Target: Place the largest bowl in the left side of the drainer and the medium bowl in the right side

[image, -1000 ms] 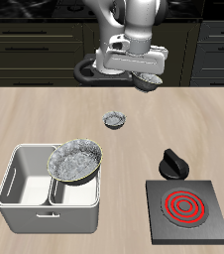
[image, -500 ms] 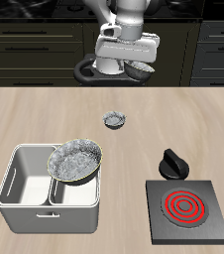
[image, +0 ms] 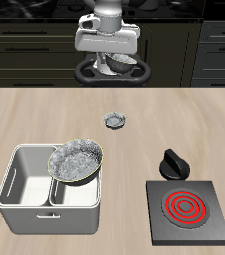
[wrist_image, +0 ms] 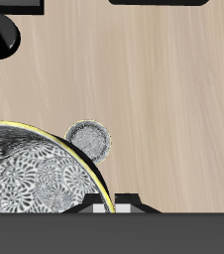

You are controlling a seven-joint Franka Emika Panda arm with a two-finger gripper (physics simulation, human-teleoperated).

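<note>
Exterior view: the gripper [image: 116, 60] hangs high at the table's back, at 12 o'clock from everything else. It is clenched on the medium bowl [image: 127, 67], which dangles from one side of its rim, well clear of the wood. The drainer [image: 15, 195] sits near the front edge, at about 7 o'clock from the gripper. The largest bowl [image: 75, 160] is already in it, tilted, leaning over the centre wall and the compartment on the wall's 3 o'clock side. The 9 o'clock compartment is bare. A tiny bowl [image: 113, 121] stands between gripper and drainer. A stove plate [image: 156, 222] lies at 3 o'clock from the drainer, with a black knob [image: 173, 164] at its 12 o'clock.

Wrist view: the held bowl fills much of the frame, its mottled pale inside facing the camera and its rim edged in yellow. The tiny bowl shows just past that rim, with bare wood around it.

Handling, as a judgement: the bowl looks rigid, light and smooth, so a pinch on the thin rim could let it swing or slip. A grip across the rim, wall between the fingers, seems right.

Only the exterior view shows the whole drainer and the tilted bowl. Only the wrist view shows the held bowl's inside up close and how it hangs above the tiny bowl.
</note>
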